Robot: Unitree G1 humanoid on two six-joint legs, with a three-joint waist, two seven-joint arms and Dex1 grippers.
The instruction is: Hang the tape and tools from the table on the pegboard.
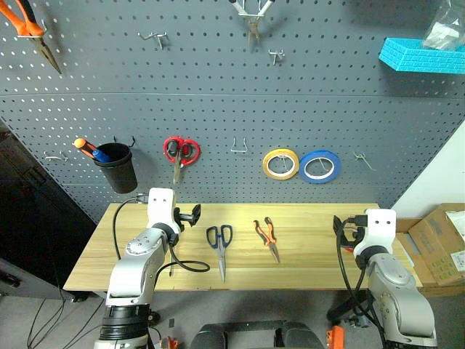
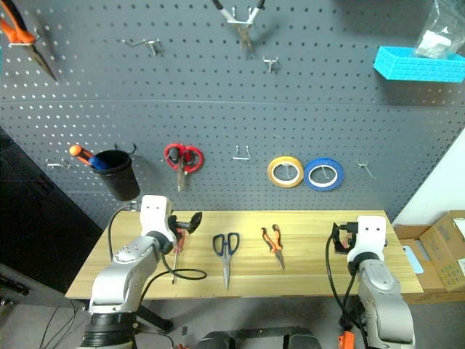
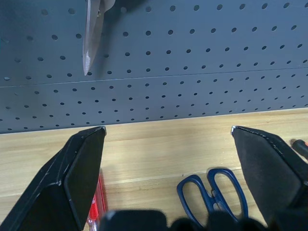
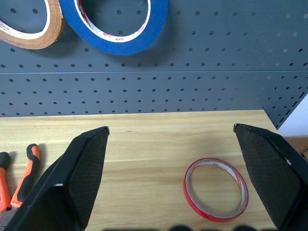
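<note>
On the table (image 1: 305, 265) lie dark-blue-handled scissors (image 1: 220, 243) and orange-and-black pliers (image 1: 267, 236) near the middle. A red-handled screwdriver (image 2: 176, 246) lies half hidden under my left arm. My left gripper (image 1: 189, 214) hovers open over the table's left part, with the scissors (image 3: 211, 192) and the screwdriver (image 3: 96, 204) just below its fingers. At the right end my right gripper (image 4: 171, 127) is open and empty above the flat red tape (image 4: 186, 188). The pliers (image 4: 24, 178) lie off to its side. The pegboard (image 1: 218, 87) rises behind the table.
The pegboard carries red-handled scissors (image 1: 181, 151), a yellow roll (image 1: 265, 163), a blue roll (image 1: 303, 166), a black cup of tools (image 1: 116, 167), orange pliers (image 1: 33, 33) and a blue basket (image 1: 421, 57). A bare hook (image 1: 240, 145) sits between scissors and rolls. Cardboard boxes (image 1: 439, 243) stand right.
</note>
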